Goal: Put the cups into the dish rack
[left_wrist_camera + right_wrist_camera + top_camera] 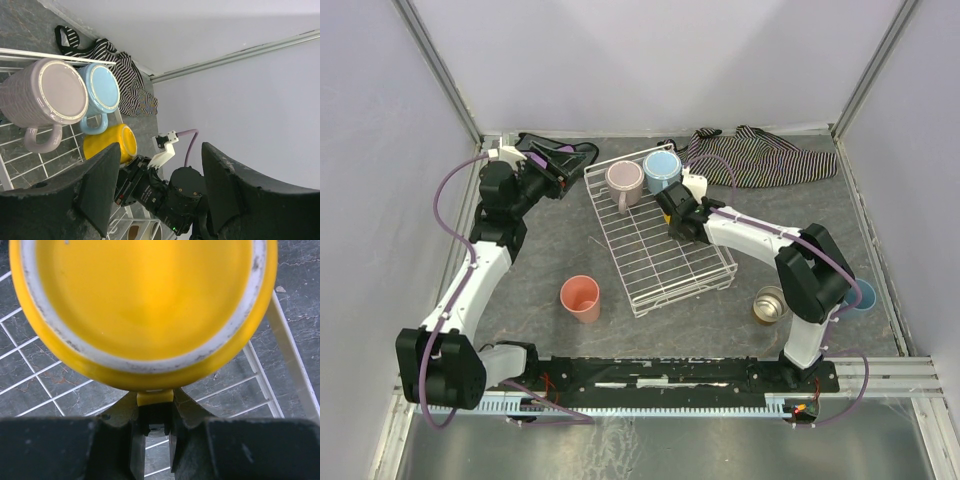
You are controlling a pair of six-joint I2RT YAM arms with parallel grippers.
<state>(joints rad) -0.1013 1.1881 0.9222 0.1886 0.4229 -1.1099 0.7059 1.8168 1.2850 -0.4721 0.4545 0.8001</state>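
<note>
Over the far right wires of the dish rack, at about 5 o'clock from the light blue mug, the yellow mug shows its base. Its handle points to 6 o'clock, straight into the right gripper, which pinches it. I cannot tell whether the mug touches the wires. The left gripper, off at 9 o'clock, stands spread and empty.

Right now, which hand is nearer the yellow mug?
Right. The right hand holds the yellow mug by its handle; the left hand is open, apart, left of the dish rack.
</note>
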